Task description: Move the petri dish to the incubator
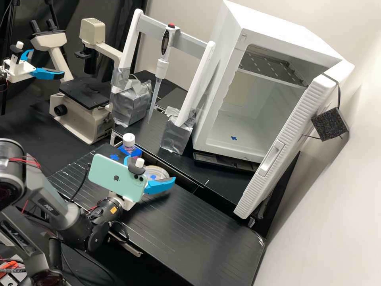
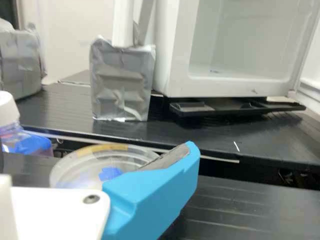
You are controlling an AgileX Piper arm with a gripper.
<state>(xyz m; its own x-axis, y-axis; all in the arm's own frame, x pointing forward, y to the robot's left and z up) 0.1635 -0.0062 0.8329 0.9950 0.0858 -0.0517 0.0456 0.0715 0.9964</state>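
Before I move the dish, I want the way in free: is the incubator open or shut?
Open: the door of the incubator stands swung out, and the metal shelf inside is in plain sight.

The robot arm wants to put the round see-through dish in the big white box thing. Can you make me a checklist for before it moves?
1. White incubator's ribbed white door open: ok.
2. Round clear plastic petri dish lying flat: ok.
3. Blue jaws on either side of the dish: ok.
4. Jaws closed on the dish: not ok, they look spread apart.
5. Enough room beside the white-capped bottle for a lift without bumping: cannot tell.
6. Dish already in the incubator: not ok, it's down on the black bench.
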